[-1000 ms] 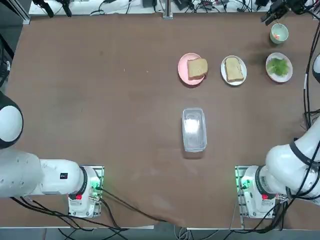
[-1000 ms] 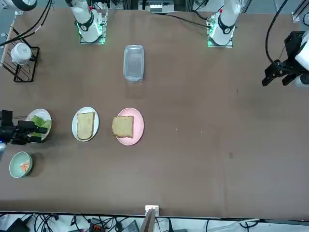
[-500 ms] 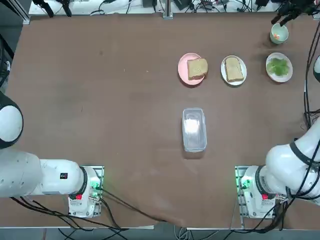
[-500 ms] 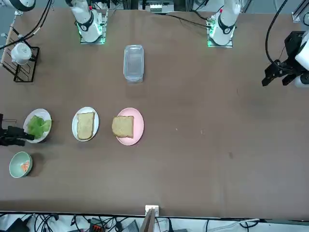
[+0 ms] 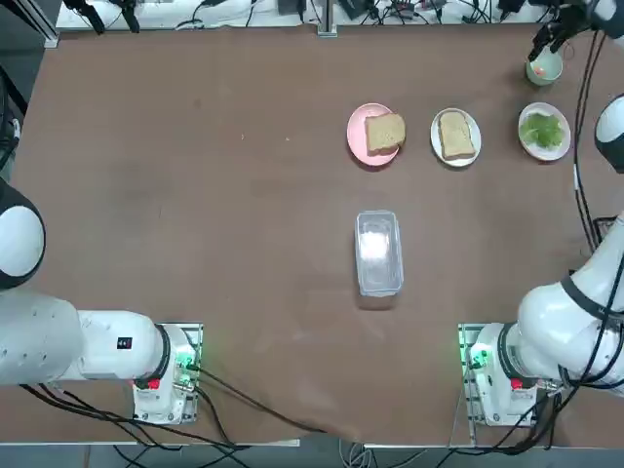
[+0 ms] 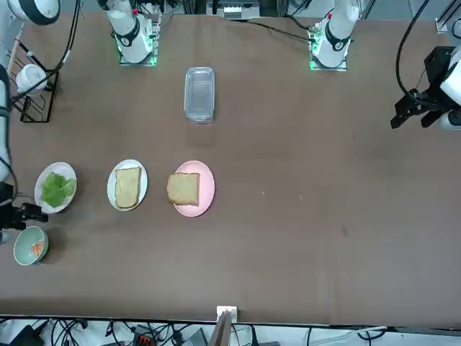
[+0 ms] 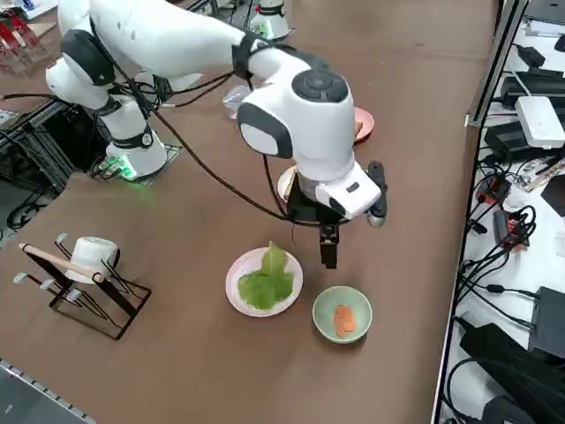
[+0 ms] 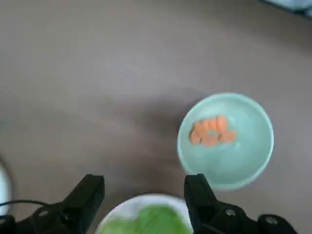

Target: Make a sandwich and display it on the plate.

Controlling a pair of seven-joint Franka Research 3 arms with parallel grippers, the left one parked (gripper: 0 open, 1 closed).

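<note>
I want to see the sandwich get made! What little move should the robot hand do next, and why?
Probably lower toward the orange bits in the pale green bowl. The right gripper hangs open and empty near that bowl, and both toasted bread slices lie bare.

Clear lidded container point(image 5: 378, 252) sat mid-table; pink plate point(image 5: 359, 136) farther out; black wire rack point(image 7: 84, 291) with white cup point(image 7: 88, 253) stood off to the side.

1. In the wrist view the lettuce plate point(image 8: 146, 217) is cut off by the picture's edge.
2. In the front view the right end effector point(image 6: 29, 214) is partly cropped at the edge.
3. In the side view the arm hides most of the white bread plate point(image 7: 286, 184).
</note>
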